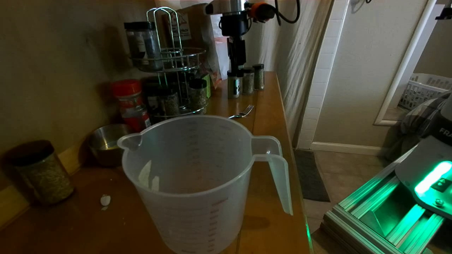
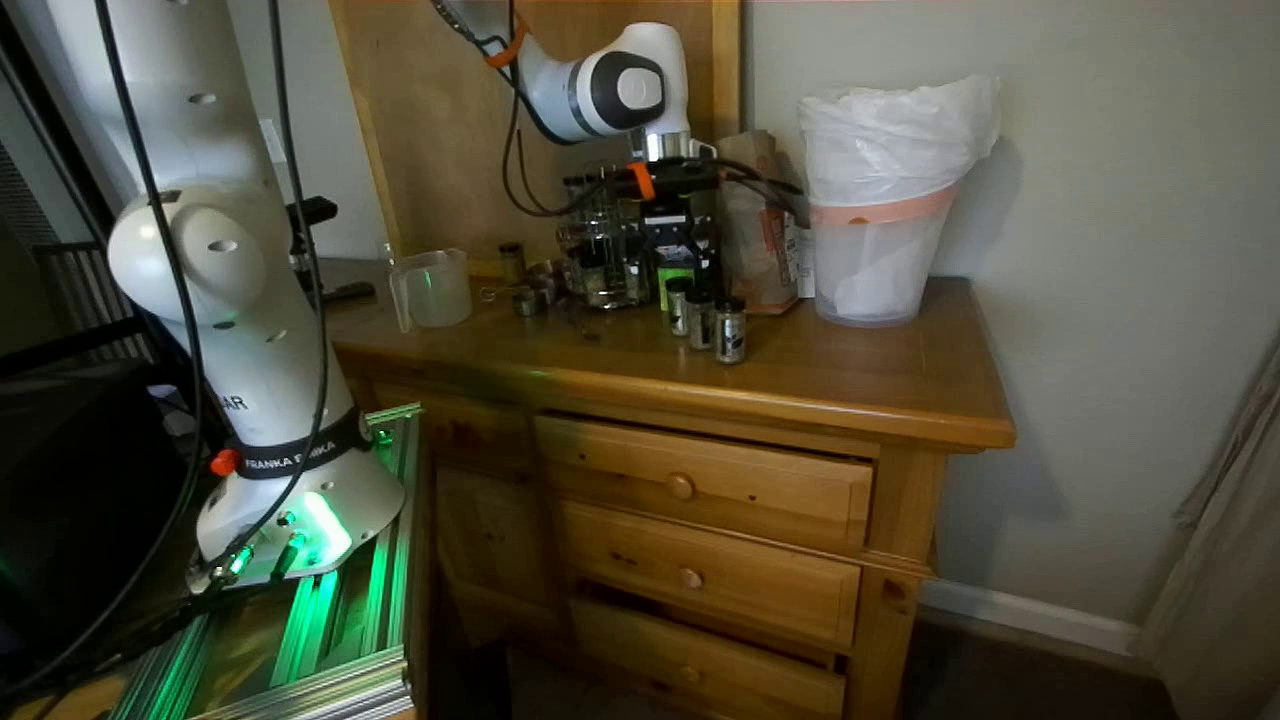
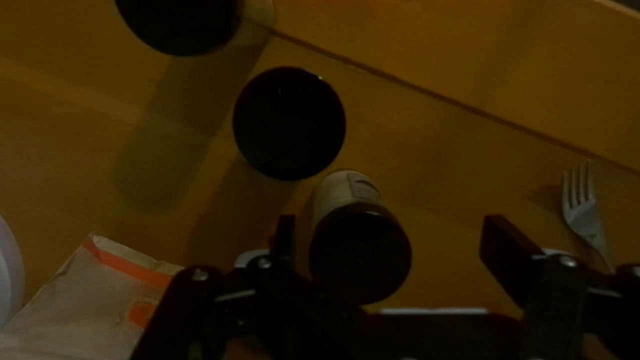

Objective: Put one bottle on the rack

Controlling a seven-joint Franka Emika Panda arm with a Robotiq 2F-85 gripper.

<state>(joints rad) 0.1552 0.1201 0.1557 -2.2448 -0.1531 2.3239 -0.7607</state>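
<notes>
Three small dark-capped spice jars stand upright in a row on the wooden top. The bottle closest to the rack (image 1: 233, 86) also shows in an exterior view (image 2: 678, 308) and in the wrist view (image 3: 360, 255). My gripper (image 3: 392, 240) is open, pointing down over it. In the wrist view, its cap lies between the fingers, closer to the left finger, with a gap to the right one. The gripper also shows in both exterior views (image 1: 236, 65) (image 2: 683, 255). The tiered chrome rack (image 1: 180, 53) holds several jars; it is partly hidden behind the arm in an exterior view (image 2: 605, 285).
The other two jars (image 1: 248, 82) (image 1: 259, 77) stand beside the bottle. A fork (image 3: 582, 210), paper bag (image 2: 755, 230) and lined bin (image 2: 870, 250) are nearby. A measuring jug (image 1: 197, 211), red-capped jar (image 1: 127, 88), metal cup (image 1: 109, 144) and larger jar (image 1: 46, 176) stand along the top.
</notes>
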